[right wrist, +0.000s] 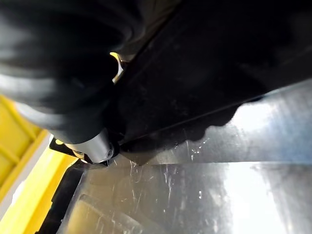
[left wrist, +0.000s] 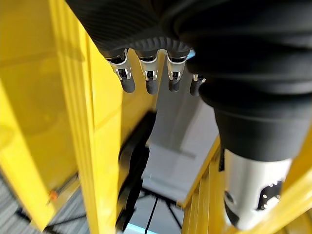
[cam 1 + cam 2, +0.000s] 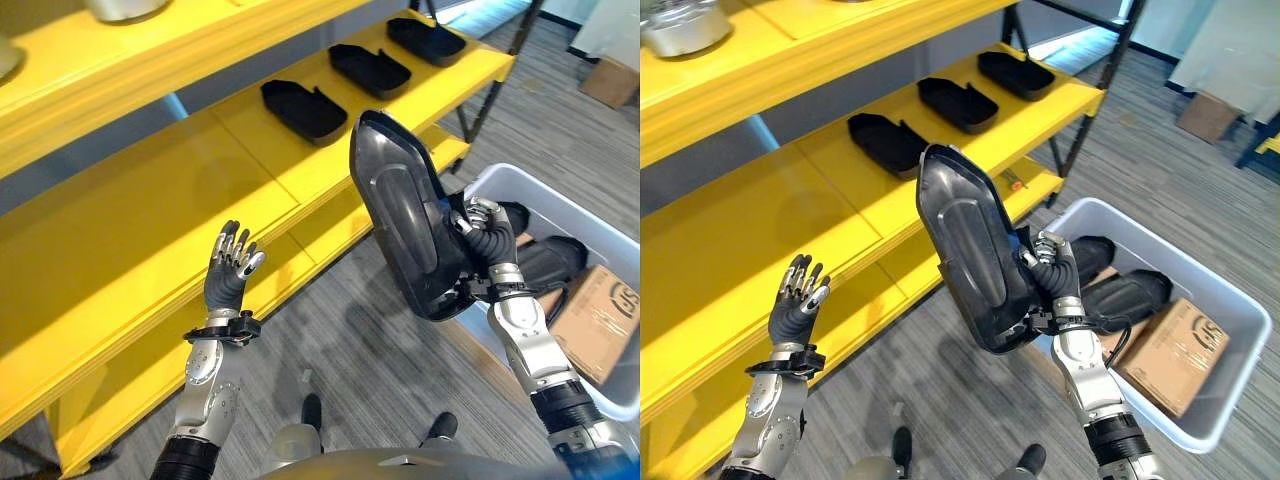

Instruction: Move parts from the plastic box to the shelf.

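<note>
Right hand point(image 3: 1052, 262) nearest, raised above the floor, fingers curled round the edge of a large glossy black moulded plastic part point(image 3: 970, 258); part is held upright on end, clear of both box and shelf. Left hand point(image 3: 230, 268) up in front of the shelf edge, fingers straight and slightly spread, holding nothing. Light grey plastic box point(image 3: 1230, 300) on the floor on the right, behind the right arm: holds two more black moulded parts point(image 3: 1127, 294) lying side by side, plus a brown cardboard carton point(image 3: 1172, 352) at the near end. Yellow metal shelf unit point(image 3: 150, 215) beyond, on the left. Middle level carries three black parts point(image 3: 303, 108) in a row toward its far end, apart from each other. Top level: silver metal bowl point(image 3: 682, 26) at its edge.
</note>
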Motion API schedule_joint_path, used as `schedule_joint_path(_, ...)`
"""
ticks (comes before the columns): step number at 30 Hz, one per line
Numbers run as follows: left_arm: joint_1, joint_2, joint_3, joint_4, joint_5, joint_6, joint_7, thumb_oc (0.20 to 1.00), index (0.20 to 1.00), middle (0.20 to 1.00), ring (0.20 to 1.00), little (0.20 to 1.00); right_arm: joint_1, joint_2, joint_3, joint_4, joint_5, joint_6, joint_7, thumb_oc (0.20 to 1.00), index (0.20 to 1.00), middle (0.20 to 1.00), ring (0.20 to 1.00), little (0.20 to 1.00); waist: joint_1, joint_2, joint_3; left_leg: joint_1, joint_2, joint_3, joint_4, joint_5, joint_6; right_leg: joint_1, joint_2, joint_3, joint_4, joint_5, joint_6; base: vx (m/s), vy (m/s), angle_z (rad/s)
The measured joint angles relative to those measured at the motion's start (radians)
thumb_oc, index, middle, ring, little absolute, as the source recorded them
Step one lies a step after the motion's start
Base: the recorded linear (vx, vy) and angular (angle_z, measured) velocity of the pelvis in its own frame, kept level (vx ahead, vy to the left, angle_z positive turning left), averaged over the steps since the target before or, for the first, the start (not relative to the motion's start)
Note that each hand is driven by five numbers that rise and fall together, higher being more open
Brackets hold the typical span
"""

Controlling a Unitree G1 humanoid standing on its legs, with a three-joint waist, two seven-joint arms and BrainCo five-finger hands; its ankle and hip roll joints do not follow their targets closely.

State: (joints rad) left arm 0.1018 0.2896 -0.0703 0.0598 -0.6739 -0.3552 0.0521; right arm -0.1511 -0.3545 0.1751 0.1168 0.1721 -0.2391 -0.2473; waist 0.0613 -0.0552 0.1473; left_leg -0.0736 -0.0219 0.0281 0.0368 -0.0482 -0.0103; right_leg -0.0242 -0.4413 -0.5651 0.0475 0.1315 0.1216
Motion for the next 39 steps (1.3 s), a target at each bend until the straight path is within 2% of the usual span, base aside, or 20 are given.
schedule_joint_path(2, -0.001, 0.003, 0.000, 0.000, 0.001, 0.000, 0.000, 1.000, 1.000, 1.000, 1.000, 1.000, 0.004, 0.000, 0.015, 0.000, 0.000, 0.008, 0.004, 0.200, 0.200, 0.200, 0.200, 0.200, -0.015, 0.004, 0.010, 0.030, -0.012, -0.014, -0.006, 0.004, 0.020, -0.010, -0.036, 0.060, 0.072, 0.023, -0.033, 0.04, 0.126, 0.23)
schedule_joint_path(4, -0.030, 0.017, 0.013, 0.003, 0.000, 0.000, 0.004, 1.000, 1.000, 1.000, 1.000, 1.000, 0.004, -0.001, 0.033, -0.004, -0.001, 0.007, 0.018, 0.200, 0.200, 0.200, 0.200, 0.200, -0.029, 0.011, 0.028, 0.040, 0.007, -0.043, -0.015, -0.004, 0.059, -0.099, 0.074, 0.319, 0.189, -0.091, -0.038, 0.06, 0.151, 0.20)
schedule_joint_path(5, -0.048, 0.014, 0.010, 0.007, 0.000, -0.003, 0.000, 1.000, 1.000, 1.000, 1.000, 1.000, 0.011, -0.007, 0.037, -0.005, 0.000, 0.007, 0.032, 0.200, 0.200, 0.200, 0.200, 0.200, -0.074, 0.049, 0.052, 0.059, 0.069, -0.078, -0.036, 0.011, 0.053, -0.137, 0.344, 0.669, 0.219, -0.192, -0.030, 0.02, 0.002, 0.40)
schedule_joint_path(6, -0.043, 0.006, 0.011, 0.007, 0.001, -0.002, -0.002, 1.000, 1.000, 1.000, 1.000, 1.000, 0.028, -0.016, 0.037, -0.005, 0.001, 0.007, 0.047, 0.200, 0.200, 0.200, 0.200, 0.200, -0.085, 0.041, 0.056, 0.077, 0.071, -0.077, -0.048, 0.016, 0.050, -0.188, 0.410, 0.606, 0.223, -0.196, -0.050, 0.03, 0.003, 0.56)
schedule_joint_path(8, -0.036, -0.018, 0.011, 0.005, 0.001, -0.001, -0.002, 1.000, 1.000, 1.000, 1.000, 1.000, 0.050, -0.018, 0.039, -0.001, 0.006, 0.006, 0.050, 0.200, 0.200, 0.200, 0.200, 0.200, -0.121, 0.025, 0.051, 0.083, 0.061, -0.123, -0.060, 0.017, 0.046, -0.193, 0.506, 0.626, 0.133, -0.171, -0.057, 0.01, -0.063, 0.64)
schedule_joint_path(9, -0.026, -0.031, -0.005, 0.005, 0.001, 0.003, -0.003, 1.000, 1.000, 1.000, 1.000, 1.000, 0.054, -0.039, 0.043, 0.006, 0.010, 0.005, 0.056, 0.200, 0.200, 0.200, 0.200, 0.200, -0.120, 0.009, 0.041, 0.096, 0.036, -0.133, -0.085, 0.012, 0.027, -0.168, 0.513, 0.635, 0.059, -0.102, -0.151, 0.02, -0.112, 0.55)
schedule_joint_path(13, -0.031, -0.037, -0.007, -0.010, 0.002, 0.004, -0.009, 1.000, 1.000, 1.000, 1.000, 1.000, 0.051, -0.080, 0.039, -0.009, 0.013, 0.006, 0.069, 0.200, 0.200, 0.200, 0.200, 0.200, -0.120, 0.018, 0.041, 0.129, 0.057, -0.146, -0.077, 0.000, 0.012, -0.074, 0.528, 0.598, -0.038, -0.078, -0.179, 0.05, -0.103, 0.24)
schedule_joint_path(23, -0.002, -0.042, -0.008, -0.029, -0.002, 0.018, -0.013, 1.000, 1.000, 1.000, 1.000, 1.000, 0.039, -0.078, 0.031, -0.017, 0.049, -0.006, 0.089, 0.200, 0.200, 0.200, 0.200, 0.200, -0.088, 0.041, 0.025, 0.118, 0.050, -0.208, -0.051, -0.006, -0.012, -0.022, 0.514, 0.528, -0.084, -0.086, -0.175, 0.01, -0.120, 0.26)
schedule_joint_path(25, -0.033, -0.049, -0.027, -0.024, -0.005, 0.020, -0.019, 1.000, 1.000, 1.000, 1.000, 1.000, 0.034, -0.090, 0.031, -0.018, 0.053, -0.007, 0.086, 0.200, 0.200, 0.200, 0.200, 0.200, -0.086, 0.027, 0.033, -0.006, -0.017, -0.235, 0.146, -0.010, -0.045, -0.030, 0.480, 0.516, -0.066, -0.103, -0.172, -0.05, -0.048, 0.92)
schedule_joint_path(26, -0.055, -0.052, -0.051, -0.011, -0.006, 0.021, -0.028, 1.000, 1.000, 1.000, 1.000, 1.000, 0.026, -0.105, 0.031, -0.018, 0.053, -0.007, 0.084, 0.200, 0.200, 0.200, 0.200, 0.200, -0.089, 0.017, 0.037, -0.072, -0.051, -0.219, 0.249, 0.028, -0.099, -0.026, 0.439, 0.500, -0.069, -0.101, -0.186, -0.01, 0.014, 1.21)
schedule_joint_path(27, -0.065, -0.054, -0.059, -0.002, -0.006, 0.022, -0.033, 1.000, 1.000, 1.000, 1.000, 1.000, 0.008, -0.112, 0.035, -0.016, 0.051, -0.007, 0.085, 0.200, 0.200, 0.200, 0.200, 0.200, -0.084, 0.005, 0.047, -0.100, -0.070, -0.182, 0.301, 0.040, -0.098, -0.020, 0.411, 0.482, -0.066, -0.099, -0.207, 0.04, 0.029, 0.86)
schedule_joint_path(28, -0.054, -0.048, -0.056, -0.003, -0.007, 0.021, -0.033, 1.000, 1.000, 1.000, 1.000, 1.000, -0.008, -0.105, 0.044, -0.016, 0.049, -0.008, 0.088, 0.200, 0.200, 0.200, 0.200, 0.200, -0.067, 0.006, 0.050, -0.111, -0.046, -0.139, 0.337, 0.005, -0.046, -0.016, 0.411, 0.481, -0.064, -0.113, -0.214, 0.05, 0.049, 0.40)
schedule_joint_path(29, -0.046, -0.029, -0.044, 0.003, -0.012, 0.020, -0.032, 1.000, 1.000, 1.000, 1.000, 1.000, -0.041, -0.068, 0.058, -0.009, 0.051, -0.009, 0.080, 0.200, 0.200, 0.200, 0.200, 0.200, -0.061, 0.006, 0.055, -0.117, 0.014, -0.154, 0.367, -0.036, -0.034, -0.005, 0.413, 0.468, -0.057, -0.121, -0.223, 0.05, 0.073, 0.10)
schedule_joint_path(30, -0.050, -0.011, -0.031, 0.004, -0.013, 0.021, -0.031, 1.000, 1.000, 1.000, 1.000, 1.000, -0.083, -0.028, 0.070, -0.005, 0.052, -0.010, 0.072, 0.200, 0.200, 0.200, 0.200, 0.200, -0.060, -0.017, 0.068, -0.112, 0.100, -0.182, 0.342, -0.038, -0.053, -0.003, 0.413, 0.471, -0.054, -0.125, -0.233, 0.04, 0.092, 0.11)
schedule_joint_path(32, -0.049, -0.017, -0.028, 0.003, -0.013, 0.021, -0.026, 1.000, 1.000, 1.000, 1.000, 1.000, -0.120, -0.019, 0.076, 0.007, 0.049, -0.018, 0.070, 0.200, 0.200, 0.200, 0.200, 0.200, -0.057, -0.022, 0.072, -0.101, 0.263, -0.204, 0.217, -0.009, -0.097, -0.004, 0.425, 0.462, -0.041, -0.128, -0.227, 0.07, 0.152, 0.09)
schedule_joint_path(33, -0.053, -0.027, -0.028, 0.003, -0.013, 0.021, -0.018, 1.000, 1.000, 1.000, 1.000, 1.000, -0.135, -0.015, 0.077, 0.030, 0.049, -0.022, 0.053, 0.200, 0.200, 0.200, 0.200, 0.200, -0.057, -0.014, 0.069, -0.100, 0.325, -0.201, 0.144, 0.016, -0.128, -0.017, 0.435, 0.460, -0.029, -0.137, -0.215, 0.11, 0.176, 0.09)
schedule_joint_path(34, -0.066, -0.036, -0.029, 0.005, -0.013, 0.021, -0.009, 1.000, 1.000, 1.000, 1.000, 1.000, -0.147, -0.014, 0.078, 0.046, 0.049, -0.022, 0.034, 0.200, 0.200, 0.200, 0.200, 0.200, -0.058, -0.005, 0.071, -0.102, 0.360, -0.179, 0.094, 0.028, -0.130, -0.033, 0.440, 0.448, -0.012, -0.144, -0.205, 0.09, 0.115, 0.11)
schedule_joint_path(36, -0.099, -0.045, -0.043, 0.020, -0.014, 0.021, -0.001, 1.000, 1.000, 1.000, 1.000, 1.000, -0.160, -0.019, 0.081, 0.061, 0.049, -0.018, 0.007, 0.200, 0.200, 0.200, 0.200, 0.200, -0.066, 0.021, 0.081, -0.096, 0.371, -0.116, 0.059, 0.042, -0.117, -0.037, 0.443, 0.435, 0.014, -0.157, -0.186, 0.15, 0.131, 0.13)
schedule_joint_path(38, -0.099, -0.046, -0.054, 0.019, -0.014, 0.024, -0.002, 1.000, 1.000, 1.000, 1.000, 1.000, -0.163, -0.029, 0.089, 0.066, 0.043, -0.018, -0.002, 0.200, 0.200, 0.200, 0.200, 0.200, -0.063, 0.076, 0.078, -0.059, 0.310, -0.064, 0.042, 0.063, -0.085, -0.014, 0.441, 0.420, 0.024, -0.170, -0.143, 0.15, 0.123, 0.13)
schedule_joint_path(39, -0.112, -0.041, -0.059, 0.020, -0.014, 0.024, -0.001, 1.000, 1.000, 1.000, 1.000, 1.000, -0.163, -0.032, 0.086, 0.075, 0.043, -0.018, -0.013, 0.200, 0.200, 0.200, 0.200, 0.200, -0.056, 0.097, 0.081, -0.030, 0.278, -0.074, 0.020, 0.083, -0.110, 0.001, 0.437, 0.418, 0.038, -0.187, -0.116, 0.17, 0.118, 0.21)
